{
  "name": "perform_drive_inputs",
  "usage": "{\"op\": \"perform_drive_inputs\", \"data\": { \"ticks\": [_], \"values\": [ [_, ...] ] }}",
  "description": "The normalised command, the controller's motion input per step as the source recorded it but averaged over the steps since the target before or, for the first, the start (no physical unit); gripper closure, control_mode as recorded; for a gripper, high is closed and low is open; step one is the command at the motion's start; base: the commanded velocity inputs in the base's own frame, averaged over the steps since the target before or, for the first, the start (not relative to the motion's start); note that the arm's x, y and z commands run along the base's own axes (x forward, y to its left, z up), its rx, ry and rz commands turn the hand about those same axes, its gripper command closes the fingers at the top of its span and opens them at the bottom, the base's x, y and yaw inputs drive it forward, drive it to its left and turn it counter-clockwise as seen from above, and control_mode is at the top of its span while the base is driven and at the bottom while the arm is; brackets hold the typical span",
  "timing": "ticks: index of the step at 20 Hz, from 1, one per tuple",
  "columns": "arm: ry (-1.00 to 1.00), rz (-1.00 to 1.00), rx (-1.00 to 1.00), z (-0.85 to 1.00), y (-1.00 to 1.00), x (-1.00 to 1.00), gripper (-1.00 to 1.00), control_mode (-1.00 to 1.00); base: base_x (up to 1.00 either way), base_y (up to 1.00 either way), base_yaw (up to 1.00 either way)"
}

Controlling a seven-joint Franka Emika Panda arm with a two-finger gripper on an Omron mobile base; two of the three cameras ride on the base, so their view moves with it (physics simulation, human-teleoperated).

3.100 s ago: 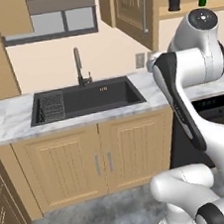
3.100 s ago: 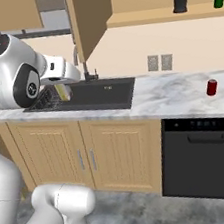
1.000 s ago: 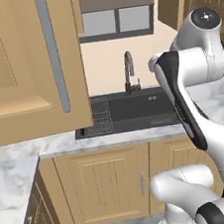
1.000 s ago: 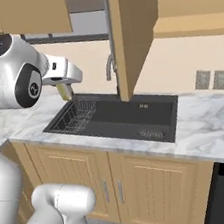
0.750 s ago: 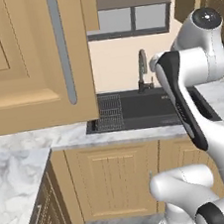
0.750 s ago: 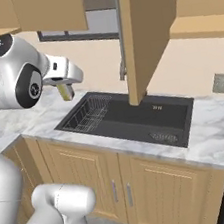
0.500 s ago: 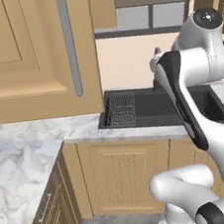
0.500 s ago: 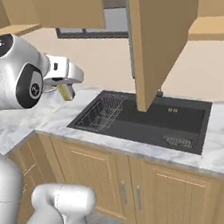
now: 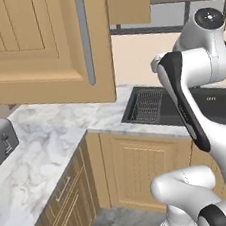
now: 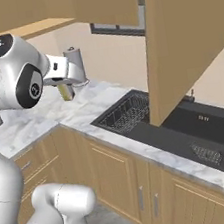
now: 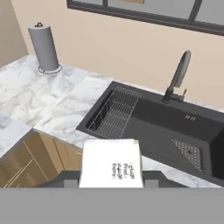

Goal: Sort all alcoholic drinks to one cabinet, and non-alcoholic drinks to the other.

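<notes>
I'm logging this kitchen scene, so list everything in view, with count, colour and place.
white carton: one, white with small print, held between the gripper's fingers.
sink: one, black, set in the counter.
wire rack: one, grey, inside the sink's left end.
faucet: one, dark grey, behind the sink.
paper towel roll: one, grey, upright on the counter left of the sink.
counter: one, white-grey marble, running around the corner.
wall cabinet door: one, light wood, grey bar handle, standing open.
gripper: one, holding the carton above the counter.
</notes>
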Motion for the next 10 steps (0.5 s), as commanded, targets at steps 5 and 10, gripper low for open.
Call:
{"op": "perform_drive_inputs", "data": {
  "ticks": [5, 10],
  "values": [
    [0.00, 0.00, 0.00, 0.00, 0.00, 0.00, 1.00, 1.00, 0.32, -0.14, 0.24],
    [0.00, 0.00, 0.00, 0.00, 0.00, 0.00, 1.00, 1.00, 0.60, -0.29, 0.16]
  ]
}}
